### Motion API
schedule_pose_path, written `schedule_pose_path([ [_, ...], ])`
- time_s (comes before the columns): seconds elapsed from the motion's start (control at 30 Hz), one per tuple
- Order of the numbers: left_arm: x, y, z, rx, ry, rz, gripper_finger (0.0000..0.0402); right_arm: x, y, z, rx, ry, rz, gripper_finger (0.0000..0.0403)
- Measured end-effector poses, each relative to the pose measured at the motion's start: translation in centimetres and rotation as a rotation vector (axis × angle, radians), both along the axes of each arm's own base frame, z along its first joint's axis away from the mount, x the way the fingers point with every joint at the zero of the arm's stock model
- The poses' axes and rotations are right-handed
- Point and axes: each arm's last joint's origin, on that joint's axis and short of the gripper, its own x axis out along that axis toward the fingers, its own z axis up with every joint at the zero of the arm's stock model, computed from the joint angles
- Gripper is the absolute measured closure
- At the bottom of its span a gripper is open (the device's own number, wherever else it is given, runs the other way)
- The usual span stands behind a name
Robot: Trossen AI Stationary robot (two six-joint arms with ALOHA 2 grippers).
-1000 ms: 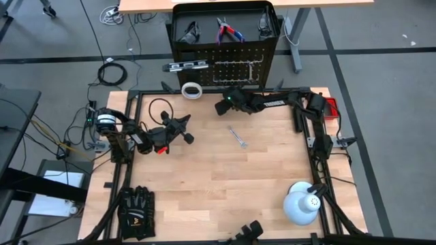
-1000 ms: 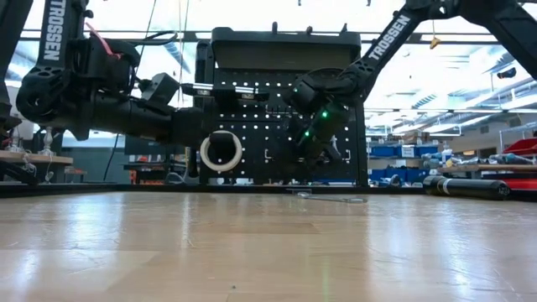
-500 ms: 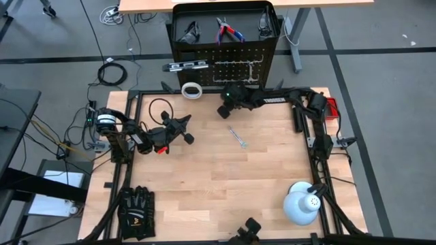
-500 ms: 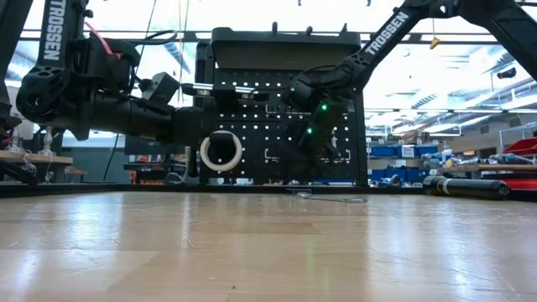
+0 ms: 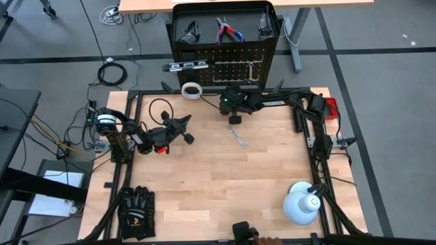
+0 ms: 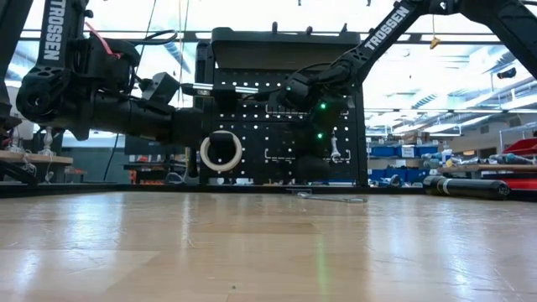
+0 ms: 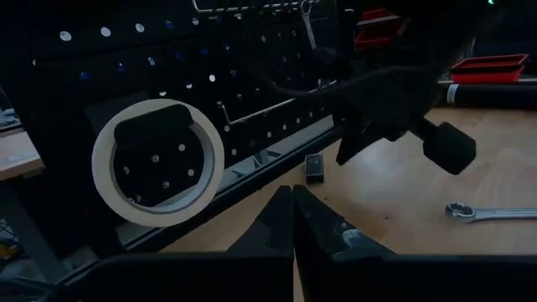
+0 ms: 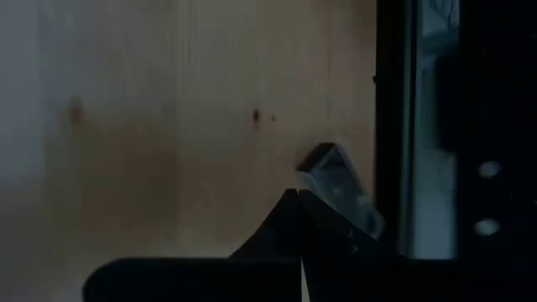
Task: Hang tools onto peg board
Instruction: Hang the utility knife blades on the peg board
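The peg board [image 5: 235,68] stands upright at the table's far edge, with a black tray on top. A white tape roll [image 6: 221,152] and a silver wrench [image 6: 334,148] hang on hooks on its face, and a level bar [image 5: 182,66] sits at its upper left. Red-handled pliers [image 5: 229,30] and glasses [image 5: 189,31] lie in the tray. A second wrench [image 5: 238,137] lies flat on the table. My right gripper [image 5: 233,112] is shut and empty, close in front of the board's foot. My left gripper [image 5: 185,129] is shut and empty at mid-left.
A white dome lamp [image 5: 302,204] stands at the near right and black gloves [image 5: 135,212] lie at the near left. A small dark block [image 7: 314,166] sits by the board's foot. A red box [image 5: 332,107] is at the far right corner.
My right gripper has drawn a little toward the table's near edge, turning as it went. The wrench on the board stays hanging on its hook.
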Motion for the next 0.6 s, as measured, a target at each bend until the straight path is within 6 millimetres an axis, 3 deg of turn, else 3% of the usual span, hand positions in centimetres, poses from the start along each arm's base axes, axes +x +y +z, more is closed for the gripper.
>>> schedule_pose_path([
  [0.17,0.0,0.0,0.0,0.001,0.002,0.000,0.0402,-0.1,-0.6,0.2,-0.097,0.076,0.085,0.0396],
  [0.6,0.0,0.0,0.0,0.000,0.003,0.000,0.0402,-1.2,-2.8,0.0,-0.082,0.138,0.294,0.0401],
])
